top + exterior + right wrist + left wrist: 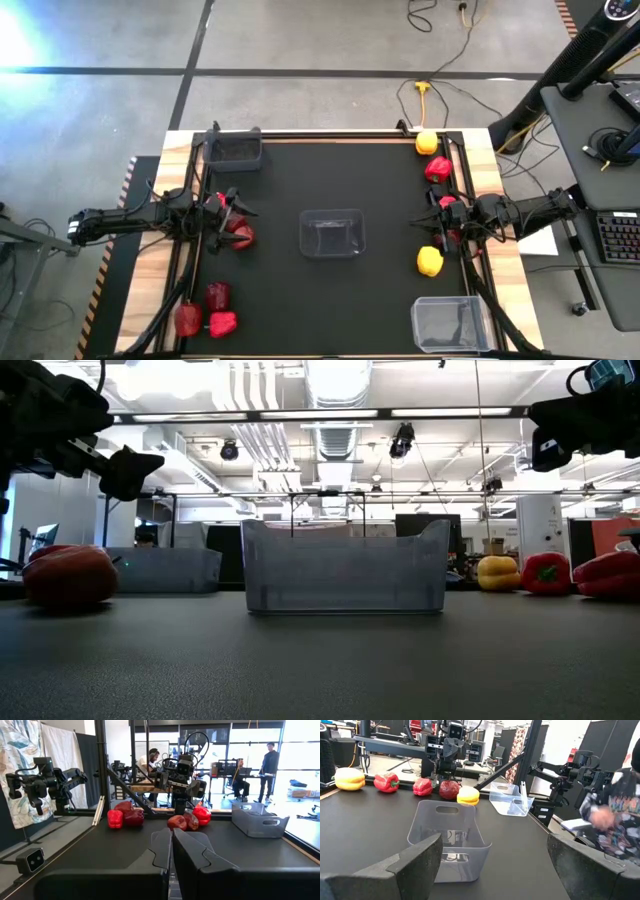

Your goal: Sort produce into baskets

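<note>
We see the produce still spread along both sides of the black desk [330, 300], none of it yet in a basket; on the left a cluster of red pieces [238, 234] lies just beside the left end effector [232, 208], with three more red pieces [208, 312] near the front left corner; on the right a yellow pepper [427, 143] and a red pepper [438, 168] sit toward the far edge, another yellow pepper [430, 261] lies nearer the front, and a red piece [449, 208] lies close under the right end effector [437, 216]; the clear basket [332, 233] stands at the centre, a second clear basket [450, 323] at the front right, and the dark grey basket [234, 149] at the far left corner; the left end effector is spread wide in its wrist view, while the right one's fingers [165, 847] are pressed together with nothing between them; we judge the peppers to be light, hollow and glossy, so a grip across the lumpy body should seat better than one near the stem, and the apples firmer and rounder, apt to roll if nudged; the baskets look light enough to slide if bumped; the middle of the desk offers open room, but the produce lies close to the rails at the desk's sides, so approaches there look tight.
</note>
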{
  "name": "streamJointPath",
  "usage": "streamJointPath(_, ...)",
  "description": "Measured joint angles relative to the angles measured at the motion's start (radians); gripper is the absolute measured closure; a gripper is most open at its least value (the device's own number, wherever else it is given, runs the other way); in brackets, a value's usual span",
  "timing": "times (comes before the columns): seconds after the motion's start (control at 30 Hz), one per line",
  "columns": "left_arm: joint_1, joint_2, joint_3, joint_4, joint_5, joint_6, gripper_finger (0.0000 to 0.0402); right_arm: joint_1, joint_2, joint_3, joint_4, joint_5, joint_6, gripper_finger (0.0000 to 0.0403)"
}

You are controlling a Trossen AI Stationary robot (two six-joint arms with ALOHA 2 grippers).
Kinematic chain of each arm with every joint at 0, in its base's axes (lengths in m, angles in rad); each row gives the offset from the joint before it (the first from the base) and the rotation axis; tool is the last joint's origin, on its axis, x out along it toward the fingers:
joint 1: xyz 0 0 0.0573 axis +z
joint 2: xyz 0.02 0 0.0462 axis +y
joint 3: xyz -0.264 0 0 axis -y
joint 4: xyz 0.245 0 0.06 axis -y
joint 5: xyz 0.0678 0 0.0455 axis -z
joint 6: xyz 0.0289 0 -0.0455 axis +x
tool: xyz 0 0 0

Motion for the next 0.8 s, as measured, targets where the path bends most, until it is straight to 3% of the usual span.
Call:
streamJointPath(0.53,0.0,0.0,0.0,0.0,0.0,0.0,0.0061,0.0,0.0,0.0,0.0,0.0,0.0,0.0392)
streamJointPath(0.7,0.0,0.001,0.0,0.04,-0.021,-0.11,0.0061,0.0,0.0,0.0,0.0,0.0,0.0,0.0392)
streamJointPath(0.8,0.0,0.005,0.0,0.045,-0.073,-0.014,0.0061,0.0,0.0,0.0,0.0,0.0,0.0,0.0392)
